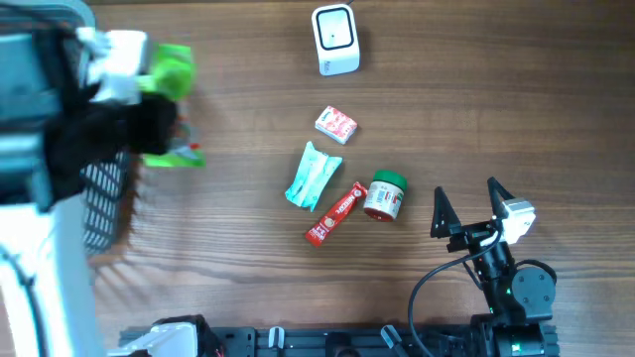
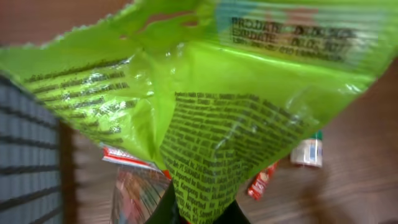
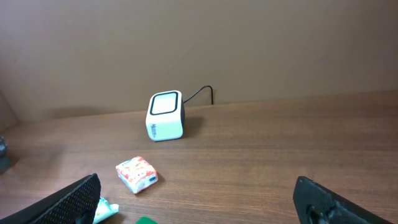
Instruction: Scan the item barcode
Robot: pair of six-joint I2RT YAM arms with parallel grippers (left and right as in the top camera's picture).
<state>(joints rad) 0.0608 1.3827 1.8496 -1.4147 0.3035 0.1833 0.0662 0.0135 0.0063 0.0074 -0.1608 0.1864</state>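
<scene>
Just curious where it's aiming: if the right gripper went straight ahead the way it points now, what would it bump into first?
Probably the white scanner, which sits nearly dead ahead of the open right gripper; only table shows between them. It might pass just right of it.

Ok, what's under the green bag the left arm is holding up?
Below the green bag, only bare table shows beside the mesh basket.
</scene>
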